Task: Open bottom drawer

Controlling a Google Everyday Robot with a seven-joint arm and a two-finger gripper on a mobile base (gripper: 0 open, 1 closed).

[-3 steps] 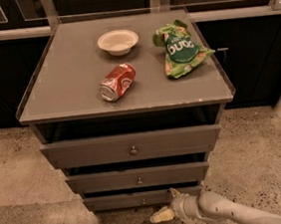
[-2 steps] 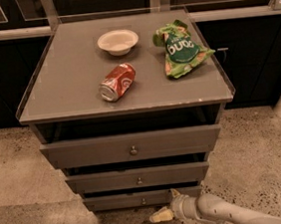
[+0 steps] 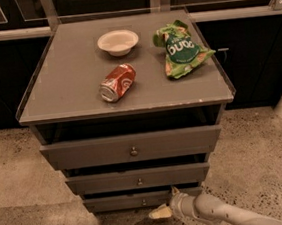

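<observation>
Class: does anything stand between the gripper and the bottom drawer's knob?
Nothing visible does. The gripper hangs low near the floor, just right of the knob on the bottom drawer. The can, bowl and bag lie on the cabinet top, well clear.

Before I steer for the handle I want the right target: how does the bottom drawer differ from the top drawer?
The bottom drawer has the narrowest, slimmest front; the top drawer the widest, tallest. The bottom drawer's knob looks smaller than the top drawer's. The pincer sits by the bottom drawer's right part, well below the top drawer. Both are grey, flat-fronted, with one central knob.
</observation>
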